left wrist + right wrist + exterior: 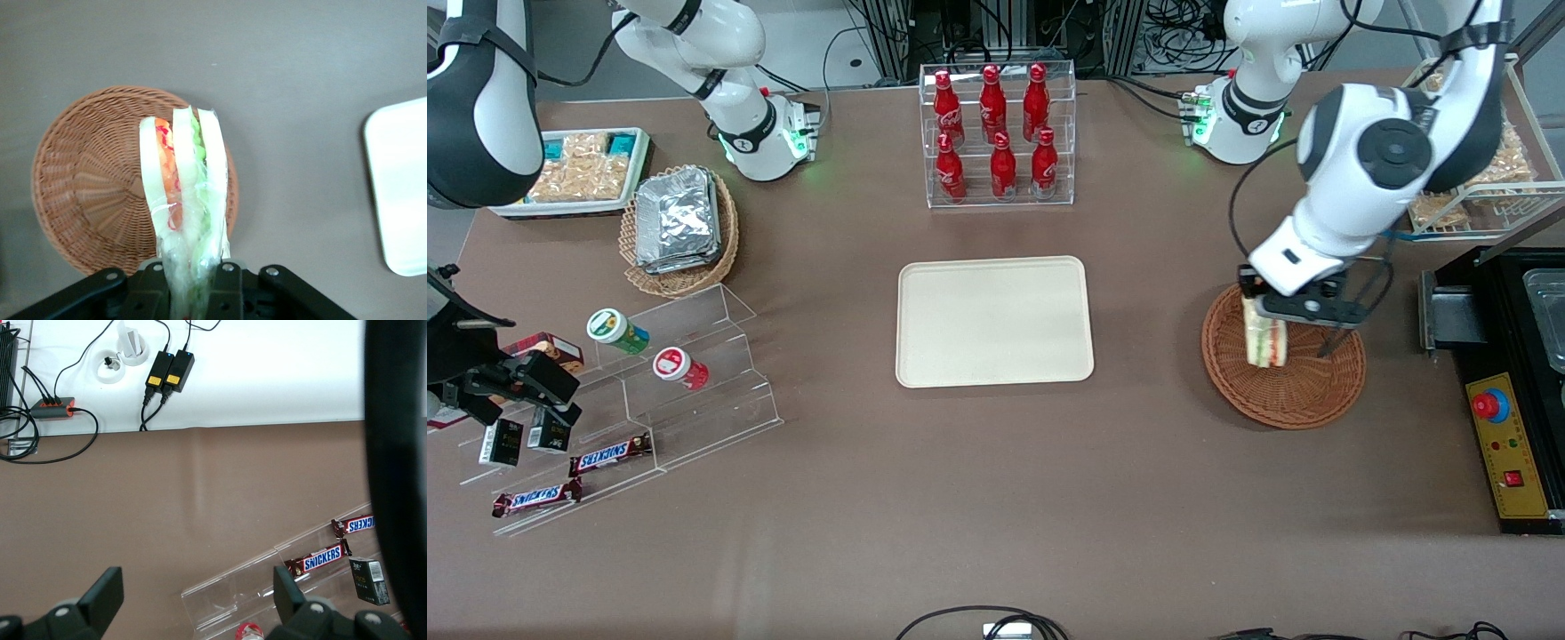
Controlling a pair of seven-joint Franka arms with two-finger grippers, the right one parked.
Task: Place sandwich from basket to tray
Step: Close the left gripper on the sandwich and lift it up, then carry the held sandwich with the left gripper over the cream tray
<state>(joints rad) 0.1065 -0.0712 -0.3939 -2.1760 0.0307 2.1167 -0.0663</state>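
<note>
With our hand (1267, 313) clamped on the small triangular wedge sandwich (1265, 340), held above the round reddish-brown wicker basket (1283, 378), we should carry it level toward the flat cream-beige rectangular tray (994, 321). We should release only once it is low over the tray's middle.
</note>
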